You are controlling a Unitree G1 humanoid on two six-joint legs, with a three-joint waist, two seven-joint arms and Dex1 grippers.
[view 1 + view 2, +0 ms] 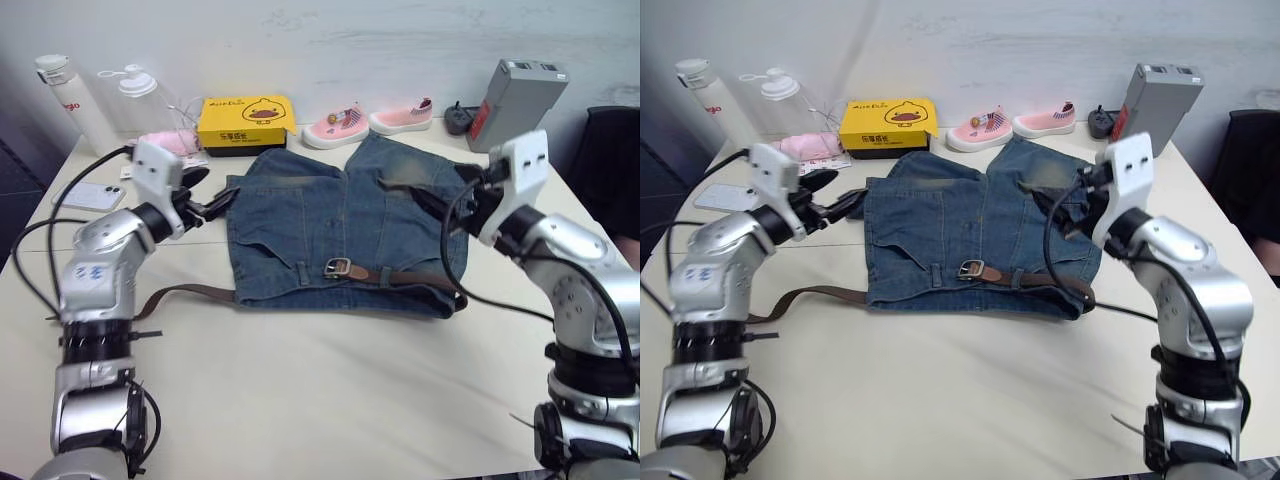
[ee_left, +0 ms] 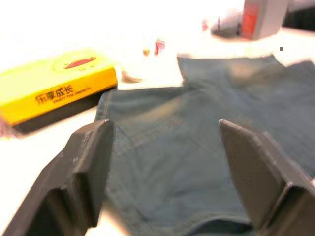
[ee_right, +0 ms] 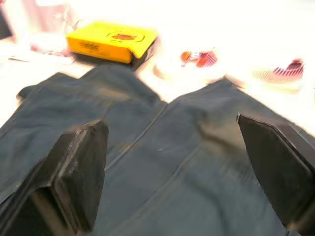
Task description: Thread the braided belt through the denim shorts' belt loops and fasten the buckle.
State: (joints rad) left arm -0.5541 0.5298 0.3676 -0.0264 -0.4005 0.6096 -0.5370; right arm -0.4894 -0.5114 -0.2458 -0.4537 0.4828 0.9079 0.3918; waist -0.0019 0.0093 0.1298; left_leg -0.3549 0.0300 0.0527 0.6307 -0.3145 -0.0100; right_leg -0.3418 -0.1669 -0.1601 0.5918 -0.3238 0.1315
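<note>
The denim shorts (image 1: pixel 340 225) lie flat in the middle of the table, waistband toward me. The braided belt (image 1: pixel 410 279) runs along the waistband, and its free tail (image 1: pixel 190 292) trails off to the left onto the table. The silver buckle (image 1: pixel 337 267) rests on the waistband near the centre, beside a belt loop (image 1: pixel 303 271). My left gripper (image 1: pixel 208 195) is open and hovers at the shorts' left leg edge, holding nothing. My right gripper (image 1: pixel 440 200) is open above the shorts' right side, also empty. In both wrist views the fingers (image 2: pixel 93 162) (image 3: pixel 81 172) stand wide apart over denim.
A yellow box (image 1: pixel 245 120), two pink baby shoes (image 1: pixel 335 125) (image 1: pixel 402 117) and a grey device (image 1: pixel 515 100) line the far edge. Two bottles (image 1: pixel 75 100) (image 1: pixel 140 95), a pink cloth (image 1: pixel 170 143) and a phone (image 1: pixel 90 195) sit at far left.
</note>
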